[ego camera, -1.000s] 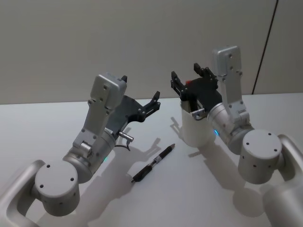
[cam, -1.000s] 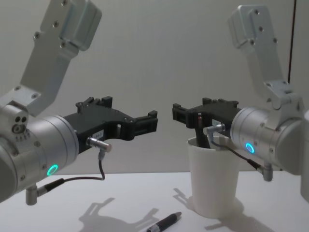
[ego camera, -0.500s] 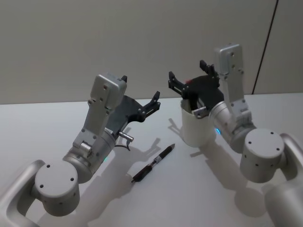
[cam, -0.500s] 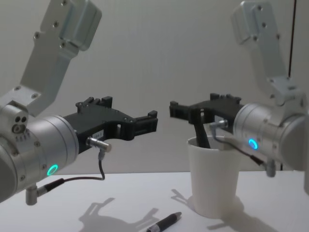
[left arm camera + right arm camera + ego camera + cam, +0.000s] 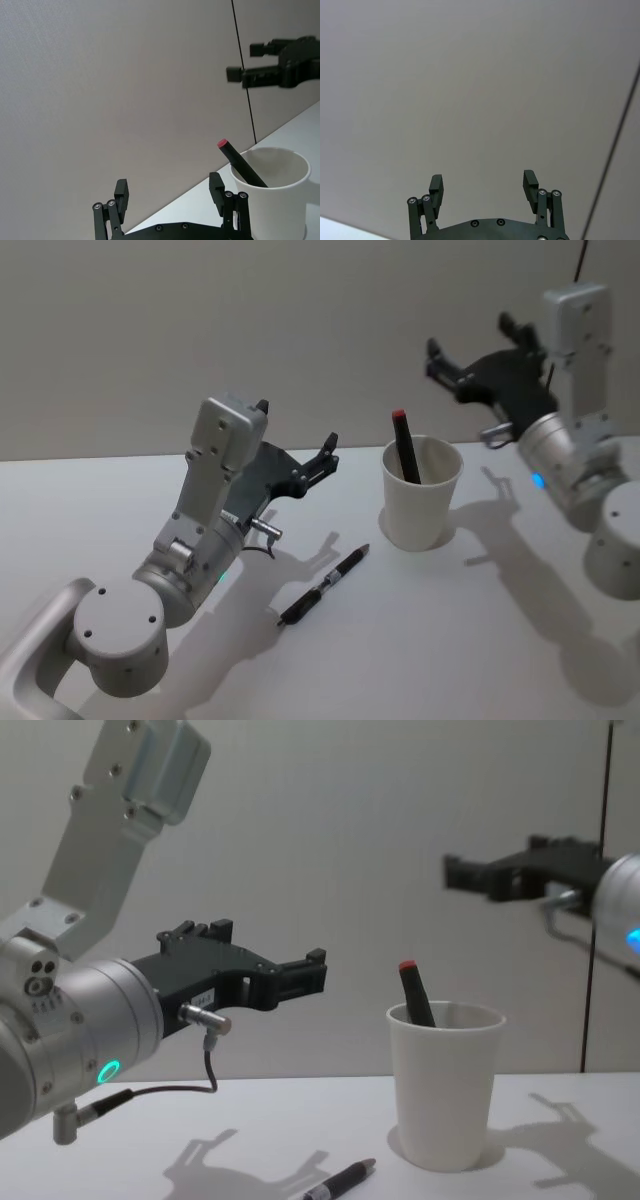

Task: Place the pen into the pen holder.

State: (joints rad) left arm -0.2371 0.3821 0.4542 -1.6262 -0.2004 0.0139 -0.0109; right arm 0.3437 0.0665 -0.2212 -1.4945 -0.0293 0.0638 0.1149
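The pen holder, a white paper cup, stands upright on the table. A dark pen with a red cap leans inside it, cap end up above the rim. A second black pen lies flat on the table, in front of the cup to its left. My right gripper hangs open and empty, above and to the right of the cup. My left gripper is open in the air left of the cup, over the lying pen.
The white table carries just the cup and the lying pen. A plain grey wall rises behind it. A dark vertical seam runs down the wall at the right.
My right gripper has lifted up and swung right, away from the cup, leaving the red-capped pen standing inside. The left arm and the lying pen have not moved.
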